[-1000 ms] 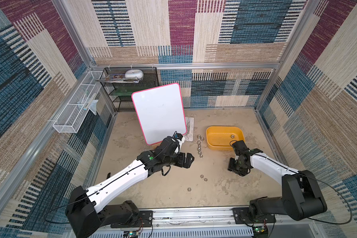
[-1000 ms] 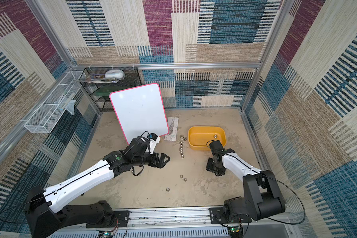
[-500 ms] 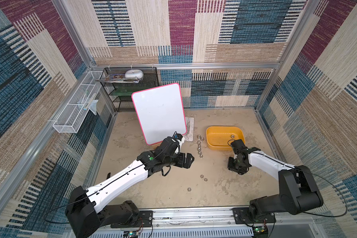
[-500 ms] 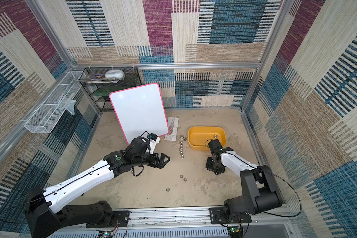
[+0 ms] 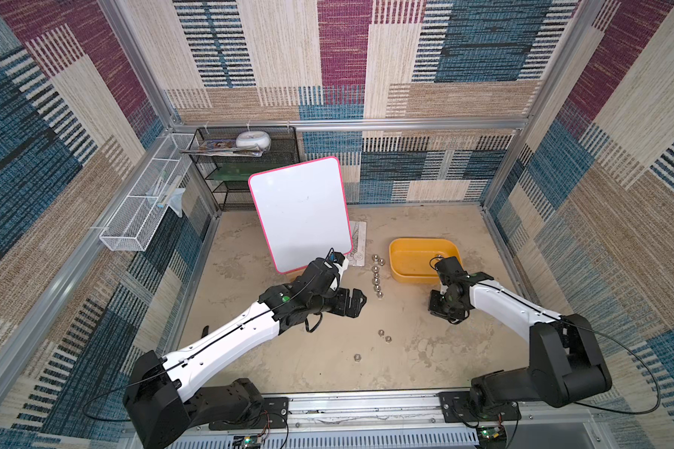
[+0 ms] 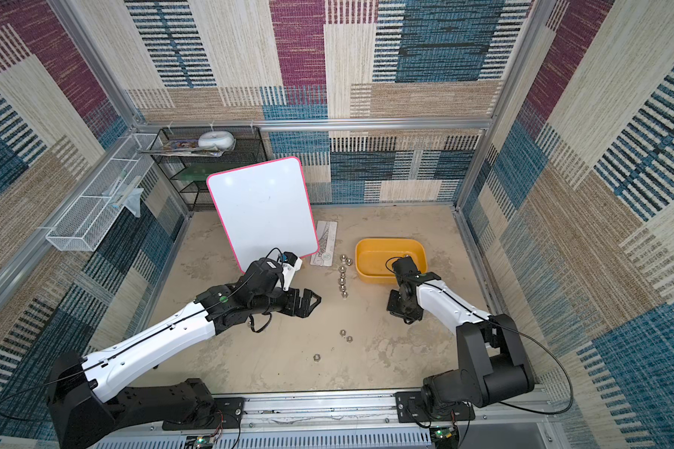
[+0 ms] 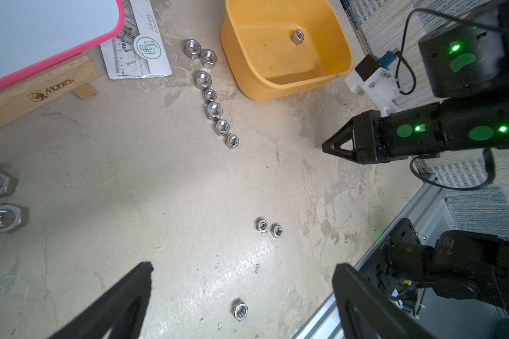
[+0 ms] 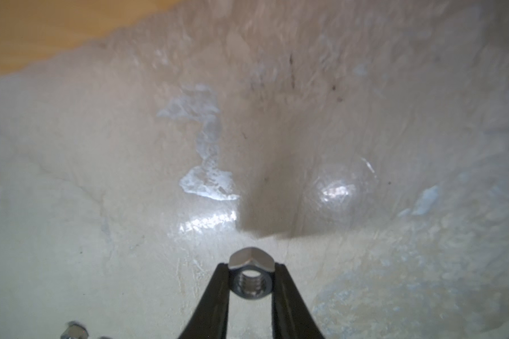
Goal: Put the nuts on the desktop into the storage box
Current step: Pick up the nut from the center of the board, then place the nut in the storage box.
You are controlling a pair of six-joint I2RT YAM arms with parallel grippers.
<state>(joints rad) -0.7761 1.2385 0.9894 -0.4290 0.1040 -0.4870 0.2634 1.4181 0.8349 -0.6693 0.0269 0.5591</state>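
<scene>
My right gripper [image 8: 251,268] is shut on one silver nut [image 8: 251,278], low over the desktop [image 5: 327,381] just in front of the yellow storage box [image 5: 413,262]; it also shows from above [image 5: 442,307]. One nut [image 7: 297,36] lies inside the box. A row of several nuts [image 5: 376,278] runs left of the box. A pair of nuts [image 5: 384,335] and a single nut [image 5: 357,357] lie nearer the front. My left gripper [image 7: 244,268] hangs open above the single nut [image 7: 240,311], holding nothing.
A pink-framed whiteboard [image 5: 300,214] stands on a wooden stand at the back, with a packaged ruler [image 5: 357,248] beside it. A black mesh shelf [image 5: 246,167] and a white wire basket [image 5: 145,210] are at the back left. Two larger nuts [image 7: 0,202] lie near the stand.
My right gripper's jaws have closed onto a nut and it has shifted slightly back toward the box. The left arm has not moved.
</scene>
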